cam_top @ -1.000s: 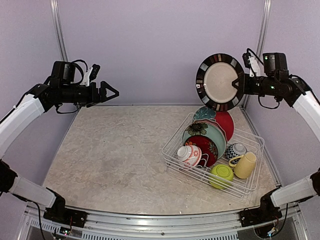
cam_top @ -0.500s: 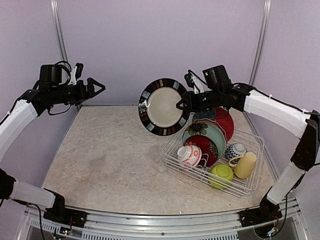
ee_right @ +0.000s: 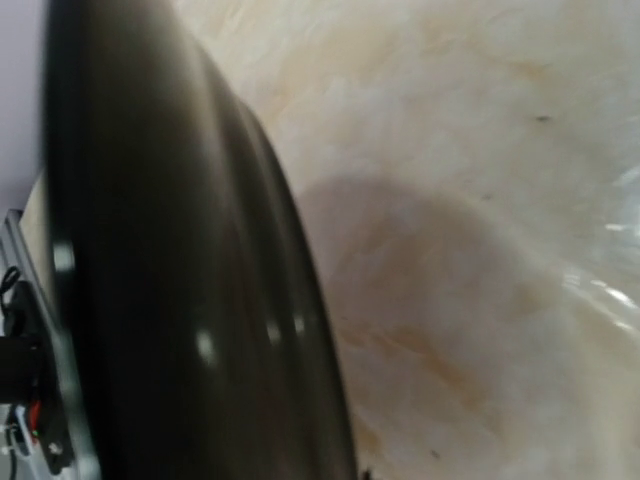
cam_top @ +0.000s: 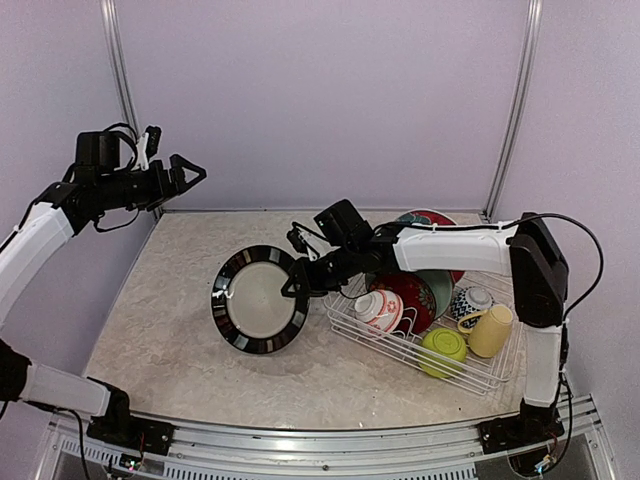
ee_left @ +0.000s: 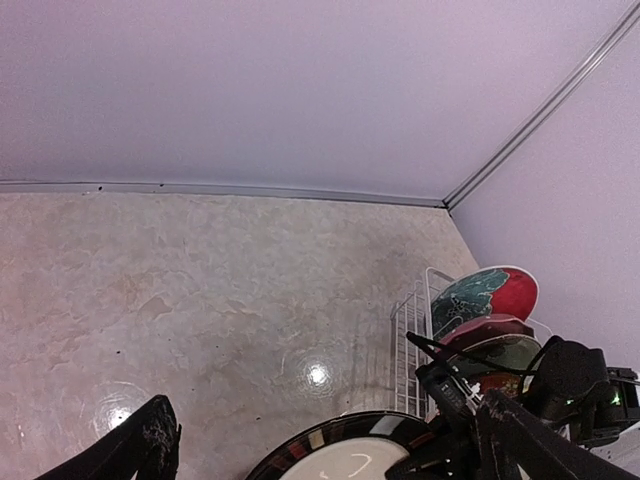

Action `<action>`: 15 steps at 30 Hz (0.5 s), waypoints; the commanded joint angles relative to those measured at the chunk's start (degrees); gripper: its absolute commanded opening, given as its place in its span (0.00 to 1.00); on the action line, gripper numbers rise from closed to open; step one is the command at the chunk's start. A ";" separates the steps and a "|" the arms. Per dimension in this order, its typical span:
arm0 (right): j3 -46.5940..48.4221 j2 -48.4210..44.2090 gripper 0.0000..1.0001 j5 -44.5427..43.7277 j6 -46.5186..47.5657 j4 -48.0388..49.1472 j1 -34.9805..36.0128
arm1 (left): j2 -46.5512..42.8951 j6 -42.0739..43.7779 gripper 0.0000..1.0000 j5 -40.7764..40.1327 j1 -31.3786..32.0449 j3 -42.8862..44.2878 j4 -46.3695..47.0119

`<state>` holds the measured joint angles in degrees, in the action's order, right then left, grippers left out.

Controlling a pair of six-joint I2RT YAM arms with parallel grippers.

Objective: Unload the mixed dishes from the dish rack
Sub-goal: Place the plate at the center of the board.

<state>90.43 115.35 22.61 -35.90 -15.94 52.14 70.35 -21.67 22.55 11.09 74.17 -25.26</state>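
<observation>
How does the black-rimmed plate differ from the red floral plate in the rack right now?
The black-rimmed plate is out of the rack, gripped at its rim by the right tool over the table; the red floral plate stands in the rack, ungripped. The black-rimmed plate's centre is plain cream; the red floral plate's is patterned. Both are round; the red floral plate stands near upright, the black-rimmed one is held tilted.

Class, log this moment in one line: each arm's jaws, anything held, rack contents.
left arm: jaws open, empty | right arm: jaws shut on black-rimmed plate, tilted over table | dish rack: bowls, mug, plates
</observation>
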 commanded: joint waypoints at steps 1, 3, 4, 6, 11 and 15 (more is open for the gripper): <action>6.71 2.55 0.00 7.38 -2.84 10.93 2.52 | 0.34 -0.23 0.99 0.63 -0.87 -0.44 0.51; 8.55 4.66 0.00 7.74 -1.34 9.70 3.83 | 1.30 -0.34 0.99 1.55 -0.81 1.82 -2.16; 9.64 5.80 0.00 7.76 -0.87 8.58 4.44 | 1.37 -0.31 0.99 2.11 -0.81 1.81 -1.64; 11.65 7.90 0.00 8.79 -0.47 7.01 5.31 | 0.39 -0.07 0.99 2.26 -1.00 -0.56 1.36; 12.70 10.46 0.00 8.09 1.50 3.15 7.09 | 2.03 -0.15 0.99 2.16 -1.95 1.12 -0.86; 11.96 12.28 0.00 7.59 1.19 2.48 7.34 | 2.06 -1.49 0.99 2.11 -3.42 0.57 -0.47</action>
<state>100.36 126.82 27.75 -35.46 -16.29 59.27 71.72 -22.09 23.97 9.08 74.08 -25.04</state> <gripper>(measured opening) 0.101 0.990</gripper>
